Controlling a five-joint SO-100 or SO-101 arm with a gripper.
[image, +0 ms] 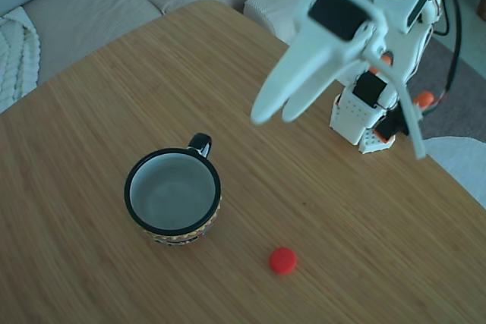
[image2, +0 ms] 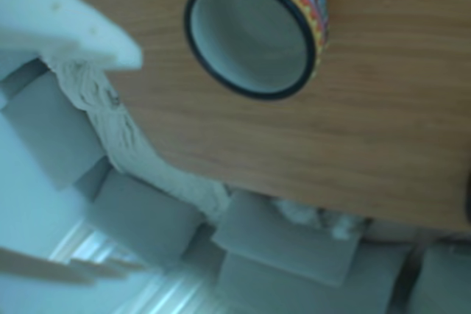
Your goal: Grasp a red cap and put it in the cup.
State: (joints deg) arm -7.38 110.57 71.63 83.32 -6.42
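cap (image: 282, 260): small red disc, lying flat on the desk (image: 91, 134), seen near the bottom edge of the fixed view, down-right of the cup; apart from it, not touching. Not seen in the other view.
cup (image: 173, 196): upright on the desk, left of centre in the fixed view; black rim, black handle pointing toward the far edge, patterned band low on the outside. Inside pale and nothing is seen in it. In the other view (image2: 254, 31) it is seen from above at the top, blurred, handle at upper left, mouth bare.
gripper (image: 275, 115): white, held up in the air over the desk, tips pointing down-left in the fixed view, up-right of the cup and well apart from the cap. The two fingertips are seen side by side, close to each other with only a narrow gap; nothing is held between them.
arm base (image: 363, 115): white with orange parts, mounted at the desk's right edge in the fixed view.
desk: light wood grain, rounded far corner.
sofa (image: 83, 5): grey, seen beyond the desk's far edge.
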